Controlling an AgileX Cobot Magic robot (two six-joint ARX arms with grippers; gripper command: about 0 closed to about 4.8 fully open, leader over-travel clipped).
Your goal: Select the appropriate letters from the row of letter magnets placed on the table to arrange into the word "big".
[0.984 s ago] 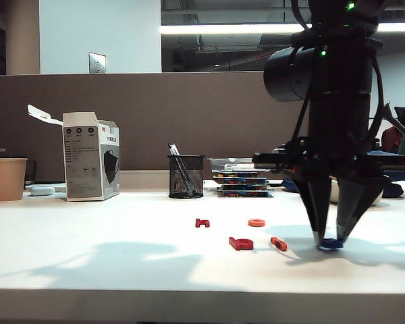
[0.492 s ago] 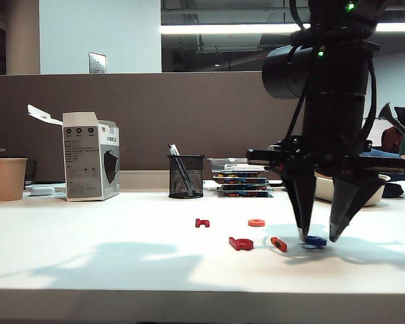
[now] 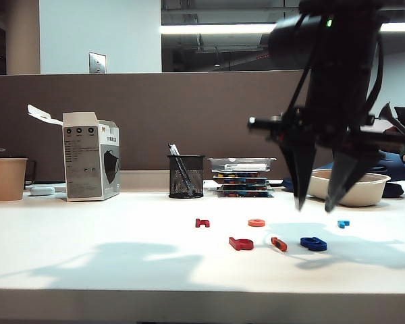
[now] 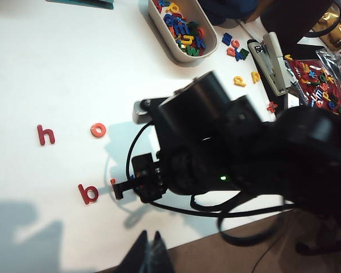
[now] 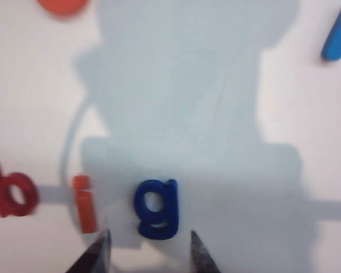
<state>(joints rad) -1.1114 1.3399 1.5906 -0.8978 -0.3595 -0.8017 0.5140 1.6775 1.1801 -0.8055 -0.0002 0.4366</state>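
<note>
The dark blue g [image 5: 155,207] now lies flat on the white table [image 3: 88,270], just beside the orange-red i [image 5: 85,203], with the dark red b [image 5: 11,194] on the i's far side, so the three read "big" in my right wrist view. A second ago my right gripper [image 3: 322,200] had its tips down at the g; now it has let go and lifted clear, jaws partly open and empty above the letter. In the exterior view the g [image 3: 313,244] sits free, near the i [image 3: 279,244] and the b [image 3: 241,243]. I judge the word to be done; only spacing might want a nudge.

Behind the word lie the leftovers: the red h [image 3: 202,223], the orange o [image 3: 256,223] and the light blue piece [image 3: 343,223]. My left gripper [image 4: 150,259] hangs off to the side, fingers close together, holding nothing that I can see.
</note>
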